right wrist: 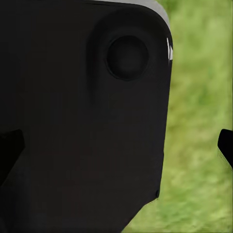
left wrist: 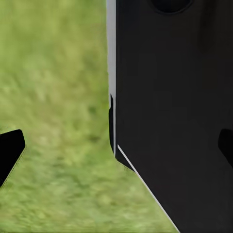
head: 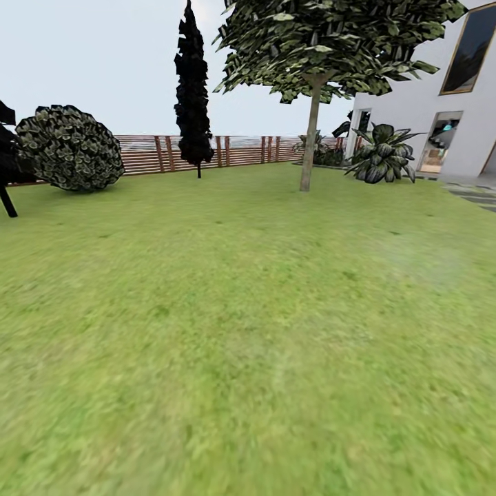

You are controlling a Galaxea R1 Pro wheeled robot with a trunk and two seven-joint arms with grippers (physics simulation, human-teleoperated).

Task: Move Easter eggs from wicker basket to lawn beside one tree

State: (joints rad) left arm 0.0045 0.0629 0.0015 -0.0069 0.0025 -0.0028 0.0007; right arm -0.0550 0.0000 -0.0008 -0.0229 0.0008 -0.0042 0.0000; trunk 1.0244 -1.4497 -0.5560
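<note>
The lawn (head: 248, 331) spreads wide and flat ahead of me in the head view. The Easter eggs and the wicker basket are out of view. In the left wrist view my left gripper (left wrist: 116, 148) is open, with one dark fingertip (left wrist: 9, 150) at each side edge and nothing held; behind the gap are grass and a black panel of my own body (left wrist: 174, 121). In the right wrist view my right gripper (right wrist: 116, 148) is open too, its fingertips (right wrist: 225, 145) far apart, with the same black body panel (right wrist: 87, 121) and grass behind.
A brown slatted fence (head: 241, 151) closes the far side. Before it stand a round shrub (head: 69, 148), a dark cypress (head: 193, 89) and a thin trunk under a broad leafy crown (head: 308, 151). A white house (head: 413, 103), a broad-leaved plant (head: 382, 158) and grey paving (head: 475, 194) lie right.
</note>
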